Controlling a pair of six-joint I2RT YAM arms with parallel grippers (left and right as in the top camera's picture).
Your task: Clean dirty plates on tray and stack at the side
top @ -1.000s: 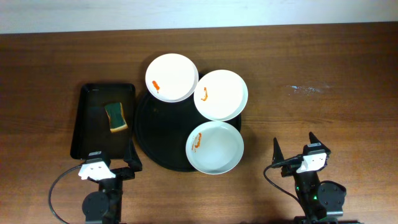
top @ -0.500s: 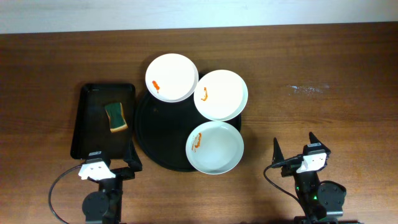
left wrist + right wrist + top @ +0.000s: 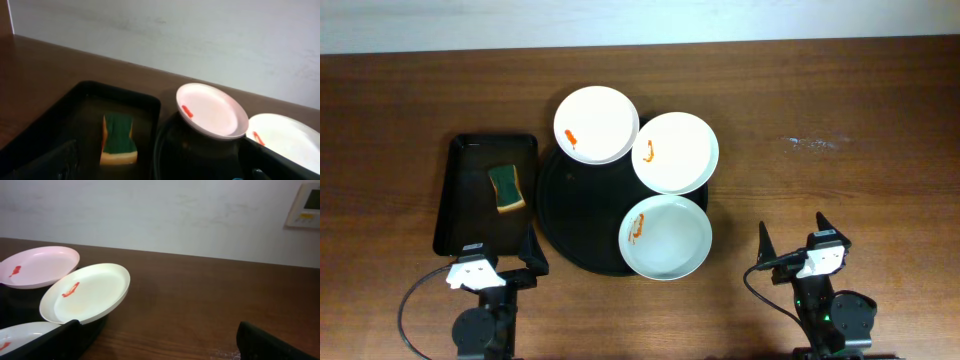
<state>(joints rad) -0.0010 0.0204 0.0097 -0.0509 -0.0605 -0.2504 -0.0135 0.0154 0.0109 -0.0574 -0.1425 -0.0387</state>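
Three white plates with red smears rest on the rim of a round black tray (image 3: pixel 575 210): a back-left plate (image 3: pixel 597 124), a back-right plate (image 3: pixel 676 151) and a front plate (image 3: pixel 666 237). A green and yellow sponge (image 3: pixel 506 188) lies in a rectangular black tray (image 3: pixel 452 195) to the left. My left gripper (image 3: pixel 492 262) is open and empty at the table's front left. My right gripper (image 3: pixel 796 238) is open and empty at the front right. The left wrist view shows the sponge (image 3: pixel 119 140) and the back-left plate (image 3: pixel 212 109). The right wrist view shows the back-right plate (image 3: pixel 87 292).
Bare wooden table (image 3: pixel 840 130) lies right of the plates, with a faint whitish smudge (image 3: pixel 813 143) on it. A white wall stands behind the table, with a small panel (image 3: pixel 305 204) on it at the right.
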